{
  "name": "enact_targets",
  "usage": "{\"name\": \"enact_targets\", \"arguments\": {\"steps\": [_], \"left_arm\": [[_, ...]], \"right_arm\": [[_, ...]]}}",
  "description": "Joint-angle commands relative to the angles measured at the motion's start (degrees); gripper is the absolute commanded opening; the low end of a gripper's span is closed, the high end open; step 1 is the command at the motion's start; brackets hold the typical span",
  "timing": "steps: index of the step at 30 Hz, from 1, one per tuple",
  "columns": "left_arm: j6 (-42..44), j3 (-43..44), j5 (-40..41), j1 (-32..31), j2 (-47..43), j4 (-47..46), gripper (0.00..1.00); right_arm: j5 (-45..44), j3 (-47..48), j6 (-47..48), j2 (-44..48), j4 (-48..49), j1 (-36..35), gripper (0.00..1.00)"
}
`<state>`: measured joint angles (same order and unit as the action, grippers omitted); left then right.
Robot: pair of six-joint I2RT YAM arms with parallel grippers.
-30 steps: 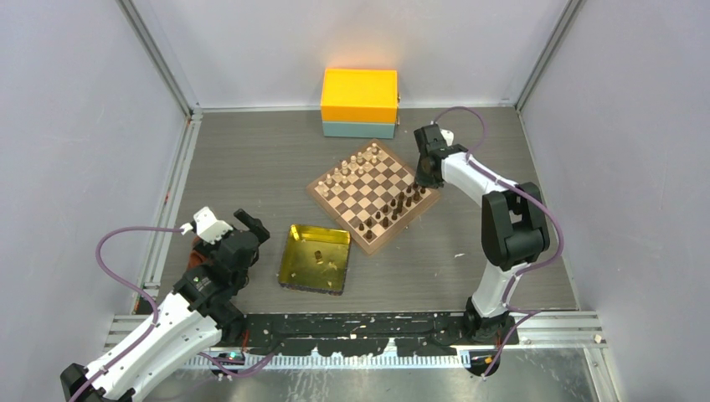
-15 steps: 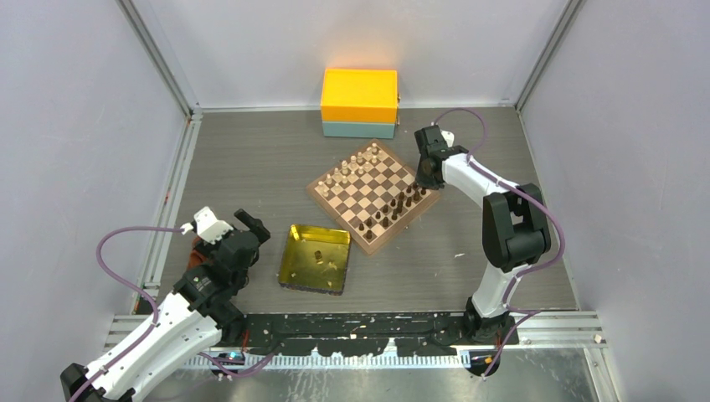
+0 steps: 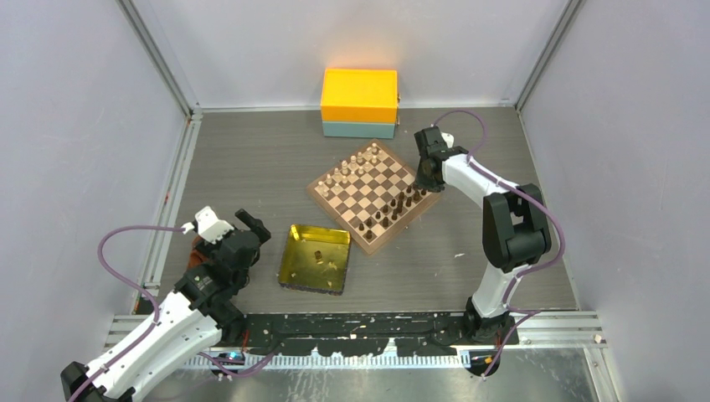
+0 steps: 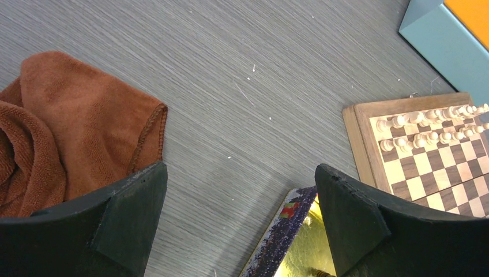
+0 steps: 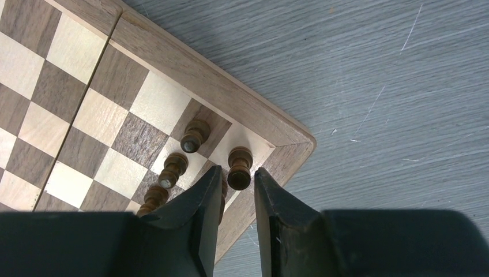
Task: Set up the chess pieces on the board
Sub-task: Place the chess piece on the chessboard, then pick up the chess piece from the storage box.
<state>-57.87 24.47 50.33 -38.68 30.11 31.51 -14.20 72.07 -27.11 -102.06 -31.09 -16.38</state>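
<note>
The left arm (image 3: pixel 172 322) and the right arm (image 3: pixel 469 177) are white tubes with chunky black joints, a thin purple cable (image 3: pixel 126 231) loops along each, and each ends in two fat black fingers (image 5: pixel 190 225) with slanted tips.

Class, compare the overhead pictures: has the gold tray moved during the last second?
No. The gold tray sits in the same spot, its far corner close beside the chessboard's near-left edge.
</note>
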Motion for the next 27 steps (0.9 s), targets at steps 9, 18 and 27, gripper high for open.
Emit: {"name": "enact_targets", "arguments": {"steps": [9,18,27], "left_arm": [[0.5,1.0,1.1,-0.2,0.9,-3.7,1.00],[-0.1,1.6,1.1,-0.3,0.8,-2.5,1.00],[-1.4,1.4,1.0,-0.2,-1.9,0.4,1.00]], "right_arm": [[-1.4,2.9,1.7,7.7,-2.2,0.1,0.34],[2.2,2.3,3.6,16.7,-3.0,-7.3,0.34],[7.0,4.1,10.6,16.7,-3.1,-25.9,0.34]]}}
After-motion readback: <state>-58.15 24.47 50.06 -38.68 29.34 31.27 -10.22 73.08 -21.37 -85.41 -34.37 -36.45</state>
